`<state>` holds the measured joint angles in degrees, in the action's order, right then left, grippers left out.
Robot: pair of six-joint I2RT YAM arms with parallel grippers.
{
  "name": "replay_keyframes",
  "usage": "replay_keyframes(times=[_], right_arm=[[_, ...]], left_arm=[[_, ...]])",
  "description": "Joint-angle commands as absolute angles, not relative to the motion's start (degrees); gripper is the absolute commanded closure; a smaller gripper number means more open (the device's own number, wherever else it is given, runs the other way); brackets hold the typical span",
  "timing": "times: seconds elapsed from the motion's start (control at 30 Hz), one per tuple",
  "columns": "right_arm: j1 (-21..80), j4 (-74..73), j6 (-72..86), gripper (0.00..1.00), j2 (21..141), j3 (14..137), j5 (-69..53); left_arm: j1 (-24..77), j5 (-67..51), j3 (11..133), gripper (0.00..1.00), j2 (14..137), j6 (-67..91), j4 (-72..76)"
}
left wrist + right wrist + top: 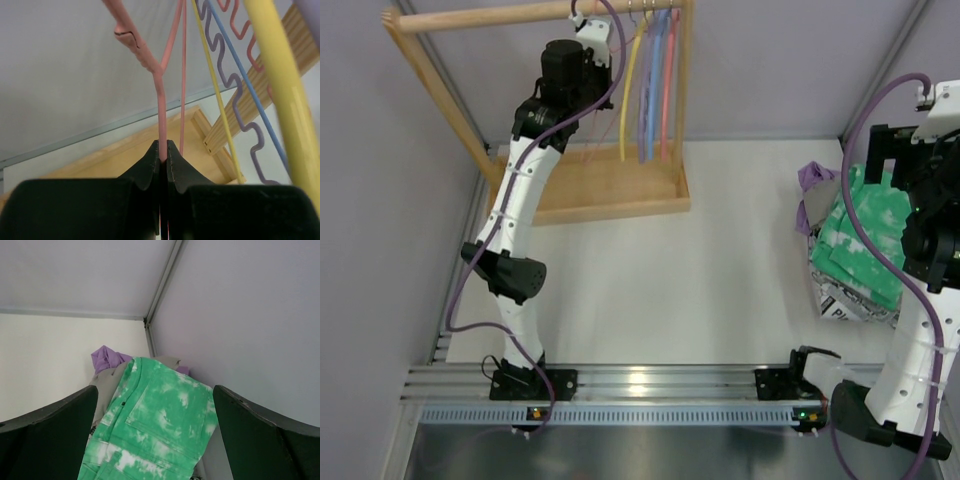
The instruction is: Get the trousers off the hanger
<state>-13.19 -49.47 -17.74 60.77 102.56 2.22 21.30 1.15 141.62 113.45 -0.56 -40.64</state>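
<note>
The trousers [865, 240] are bright green with pale white blotches. They lie flat on a pile of clothes at the right wall, off the hanger, and fill the lower right wrist view [160, 435]. My right gripper [155, 390] is open and empty, its two fingers spread wide on either side above the trousers; it also shows in the top view [886, 160]. My left gripper [163, 147] is raised at the rack rail [585, 30] and is shut on the thin pink hanger [161, 110], pinching its wire just below the twisted neck.
A wooden rack [610, 195] stands at the back left with yellow [628, 90], blue [648, 90] and red [668, 80] hangers on its rod. Under the trousers lie purple cloth [813, 175], grey cloth [820, 210] and black-and-white printed cloth [840, 305]. The wall is close on the right.
</note>
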Motion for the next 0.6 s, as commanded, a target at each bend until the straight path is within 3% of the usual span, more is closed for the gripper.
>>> replay_keyframes(times=[0.0,0.27,0.4,0.43,0.57], right_arm=[[-13.89,-49.92,-17.05,0.00,60.38,105.38,1.32],[-13.97,-50.27,-16.61,0.01,59.85,104.77,0.62],[-13.97,-50.27,-16.44,0.01,59.50,104.15,0.35],[-13.89,-50.19,-16.35,0.00,59.41,103.72,0.35],[-13.97,-49.75,-15.91,0.01,59.06,102.75,-1.04]], left_arm=[[24.77,2.02,143.35,1.00,115.14,-2.99,-39.82],[26.81,3.60,144.14,1.00,115.67,-3.25,-39.29],[26.81,4.22,141.25,0.66,112.43,-3.43,-39.29],[26.81,4.48,140.54,0.52,111.54,-3.43,-39.37],[26.63,4.22,135.81,0.35,106.27,-2.55,-39.29]])
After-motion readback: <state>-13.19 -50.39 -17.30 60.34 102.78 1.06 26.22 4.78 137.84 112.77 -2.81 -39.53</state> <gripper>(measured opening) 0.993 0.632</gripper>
